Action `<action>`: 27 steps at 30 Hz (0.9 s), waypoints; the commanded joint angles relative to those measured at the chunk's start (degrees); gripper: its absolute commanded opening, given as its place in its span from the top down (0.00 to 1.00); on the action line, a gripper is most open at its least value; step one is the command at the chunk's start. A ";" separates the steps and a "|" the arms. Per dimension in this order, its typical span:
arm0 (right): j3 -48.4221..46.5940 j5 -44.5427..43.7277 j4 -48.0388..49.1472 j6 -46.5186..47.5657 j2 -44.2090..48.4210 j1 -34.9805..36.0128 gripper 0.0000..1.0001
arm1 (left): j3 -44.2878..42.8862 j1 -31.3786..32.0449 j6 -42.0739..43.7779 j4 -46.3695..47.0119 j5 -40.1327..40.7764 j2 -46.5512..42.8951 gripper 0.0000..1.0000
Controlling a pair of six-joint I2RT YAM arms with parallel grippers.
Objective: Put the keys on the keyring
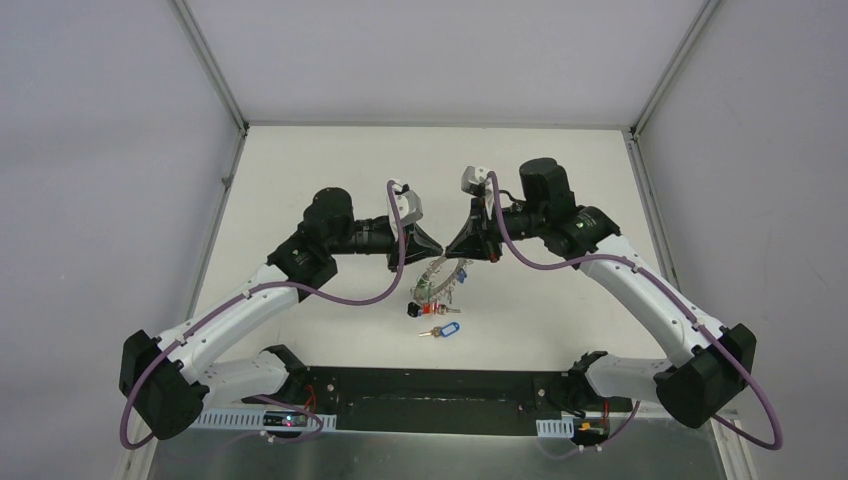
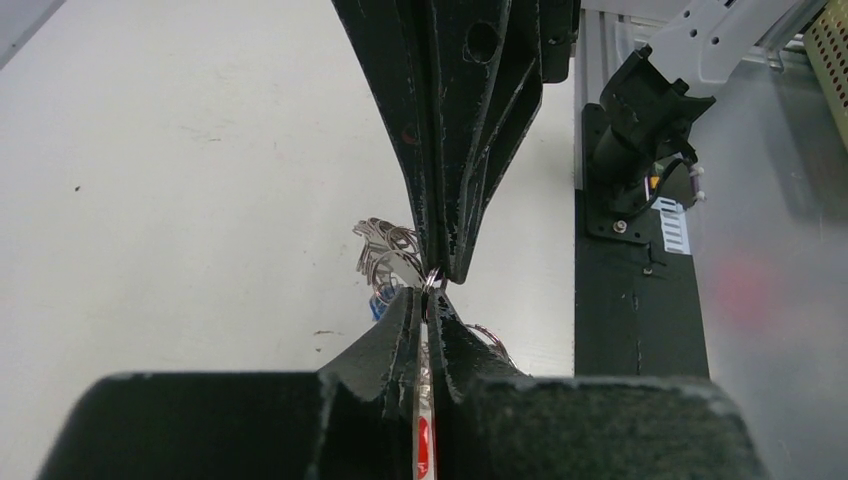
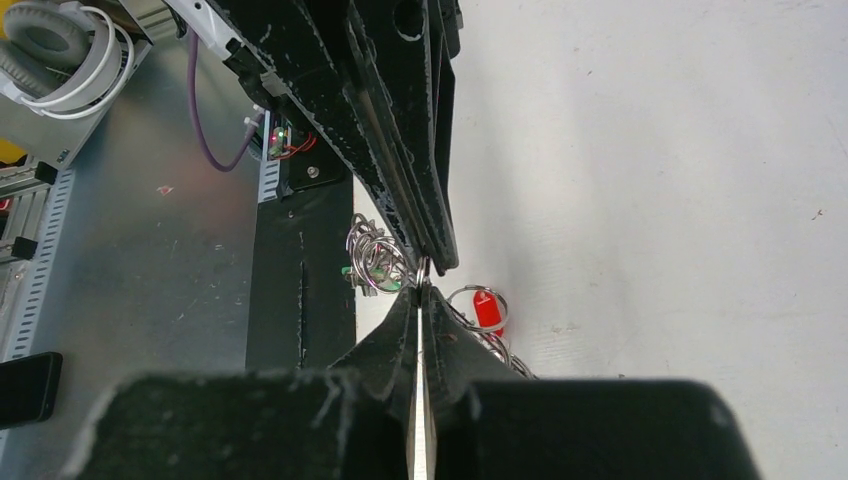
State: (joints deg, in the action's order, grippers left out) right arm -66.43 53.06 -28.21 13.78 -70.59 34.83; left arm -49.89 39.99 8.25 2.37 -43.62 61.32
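Left claw (image 2: 425, 297) and right claw (image 3: 420, 291) both pinch the keyring (image 1: 437, 278); next I'd free one for the near blue key (image 1: 444, 329).

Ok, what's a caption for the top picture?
Left gripper and right gripper meet at the keyring; blue-tagged key lies on the table.
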 commanded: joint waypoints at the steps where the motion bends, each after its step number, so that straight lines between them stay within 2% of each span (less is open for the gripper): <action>1: -3.10 2.04 4.03 -0.68 0.38 0.41 1.00 | -0.59 0.68 0.01 2.70 -3.20 0.32 1.00; 6: -3.15 1.22 4.09 -0.92 0.32 0.42 1.00 | -0.47 0.79 -0.41 2.86 -2.44 0.31 1.00; 7: -3.11 0.42 4.14 -1.01 0.48 0.42 0.97 | -0.19 0.79 -0.81 3.08 -1.26 0.03 1.00; 12: 0.55 -3.45 8.62 0.02 4.73 0.42 0.52 | 4.01 0.75 -2.97 9.21 5.19 -4.19 1.00; 14: 3.49 -4.59 12.86 -0.59 7.34 0.42 0.40 | 7.22 0.79 -4.72 15.70 6.77 -6.26 1.00; 15: 4.84 -4.92 14.96 -1.05 8.34 0.42 0.37 | 9.47 0.79 -5.25 19.13 6.90 -7.14 1.00; 19: 8.46 -3.03 22.19 -2.82 11.57 0.41 0.35 | 15.37 0.79 -6.22 33.47 5.31 -9.34 1.00; 23: 11.45 -3.91 29.53 -5.47 13.69 0.42 0.35 | 18.50 0.77 -7.70 43.98 5.07 -10.01 1.00; 27: 14.22 -1.03 35.96 -6.30 15.21 0.42 0.42 | 20.50 0.77 -8.11 52.60 4.78 -9.46 1.00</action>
State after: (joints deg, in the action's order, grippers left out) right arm -54.17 49.76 -3.46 9.63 -57.41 34.87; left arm -30.24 40.53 1.76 36.23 -38.92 53.12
